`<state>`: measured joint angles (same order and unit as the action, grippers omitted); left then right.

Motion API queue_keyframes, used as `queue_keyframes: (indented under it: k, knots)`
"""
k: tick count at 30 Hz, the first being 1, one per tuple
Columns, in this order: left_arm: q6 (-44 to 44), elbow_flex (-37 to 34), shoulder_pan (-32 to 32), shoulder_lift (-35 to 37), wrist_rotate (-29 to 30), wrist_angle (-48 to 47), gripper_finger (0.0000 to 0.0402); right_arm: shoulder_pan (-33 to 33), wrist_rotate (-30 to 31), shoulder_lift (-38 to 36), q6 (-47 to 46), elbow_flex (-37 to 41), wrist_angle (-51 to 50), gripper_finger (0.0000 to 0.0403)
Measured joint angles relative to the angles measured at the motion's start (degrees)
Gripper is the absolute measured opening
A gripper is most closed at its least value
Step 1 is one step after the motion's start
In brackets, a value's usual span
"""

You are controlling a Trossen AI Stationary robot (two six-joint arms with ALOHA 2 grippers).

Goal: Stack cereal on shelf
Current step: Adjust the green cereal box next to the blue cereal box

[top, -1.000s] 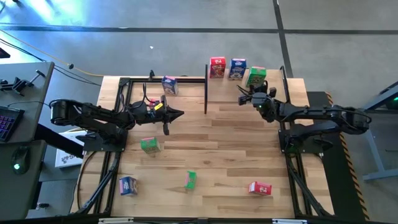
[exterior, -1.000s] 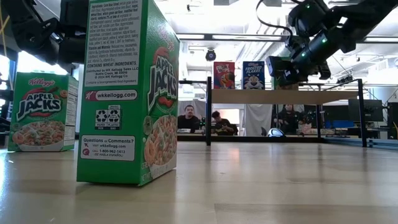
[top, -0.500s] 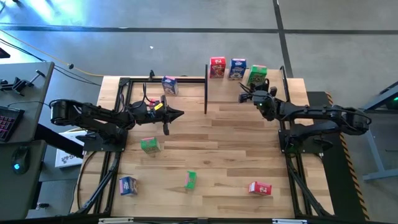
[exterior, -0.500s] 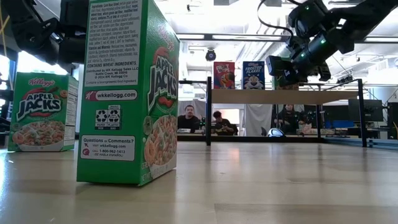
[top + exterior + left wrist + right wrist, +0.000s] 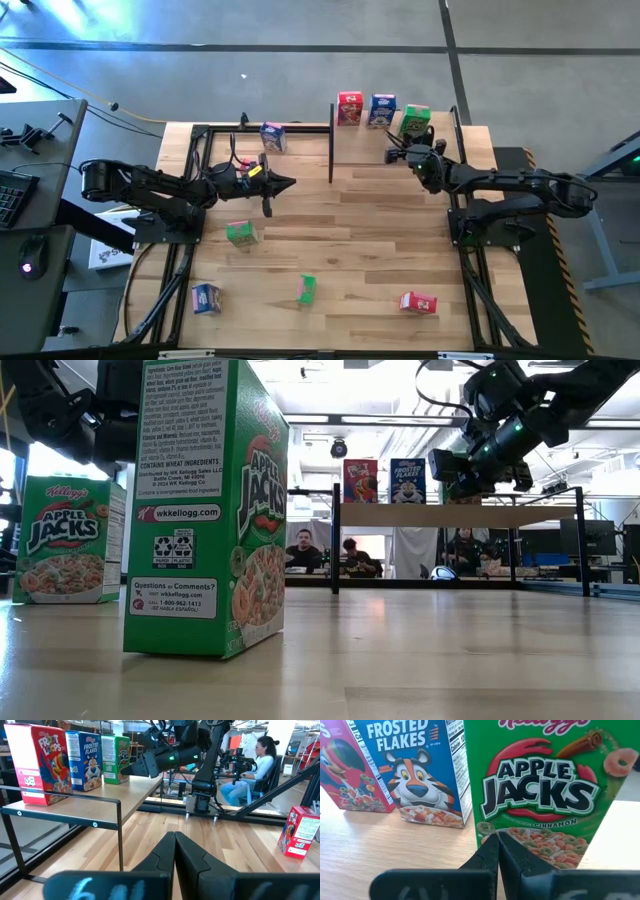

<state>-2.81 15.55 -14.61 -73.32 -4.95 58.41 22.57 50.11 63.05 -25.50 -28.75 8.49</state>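
Observation:
On the shelf (image 5: 362, 146) at the table's far right, three cereal boxes stand upright in a row: red (image 5: 349, 108), blue (image 5: 382, 109) and green (image 5: 412, 122). My right gripper (image 5: 498, 836) is shut, over the shelf, with its tips at the lower front of the green box (image 5: 540, 795). My left gripper (image 5: 288, 182) is shut with nothing in it. It hangs level over the table, left of the shelf. More cereal boxes rest on the tabletop: blue (image 5: 272, 136), green (image 5: 240, 233), green (image 5: 307, 289), blue (image 5: 206, 298) and red (image 5: 418, 302). My right gripper's shut fingertips stand close against the lower front face (image 5: 520, 840) of the green box, coming level from the table's near side. Whether they touch it, I cannot tell. The box stands upright on the shelf board.
The shelf's black posts (image 5: 331, 150) rise at its corners. Bare tabletop lies in the middle between the arms. People sit in the room beyond the table (image 5: 250, 765).

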Motion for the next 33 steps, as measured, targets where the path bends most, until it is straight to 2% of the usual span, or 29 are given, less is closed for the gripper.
queue_keyframes:
  k: [15, 24, 33]
  knots:
    - [-0.02, 0.0, 0.02, 0.0, 0.0, -0.12, 0.0, 2.23, -0.07, -0.01, 2.6, 0.0, 0.04, 0.0]
    - [-0.02, 0.0, 0.0, 0.0, 0.0, -0.12, 0.0, 3.97, -2.35, -0.01, 3.75, 0.0, 0.26, 0.0]
    - [-0.39, 0.0, 0.02, 0.0, 0.0, -0.1, 0.0, 4.04, -2.89, -0.01, 9.71, -0.04, 3.19, 0.0]
